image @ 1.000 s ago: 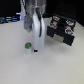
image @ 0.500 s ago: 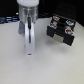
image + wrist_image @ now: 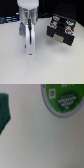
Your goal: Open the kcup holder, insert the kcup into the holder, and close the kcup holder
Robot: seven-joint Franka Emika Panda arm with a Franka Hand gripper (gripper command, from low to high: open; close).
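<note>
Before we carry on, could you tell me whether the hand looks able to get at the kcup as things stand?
Probably yes: the wrist view shows the kcup, green top up, with bare table around it. The hand hangs low over the table.

The surface (image 3: 55,67) is a plain pale white with a light grey tone and has no pattern. The kcup holder (image 3: 62,31) is black, with a beige-grey plate on its front and small red and white marks above it. The arm and its tool (image 3: 29,49) are white and light grey, with darker shadow between the parts. In the wrist view the kcup (image 3: 64,99) has a green top with a white rim, and on the green are small white marks, too blurred to read. A dark green shape (image 3: 4,111) sits at the edge of that view.
</note>
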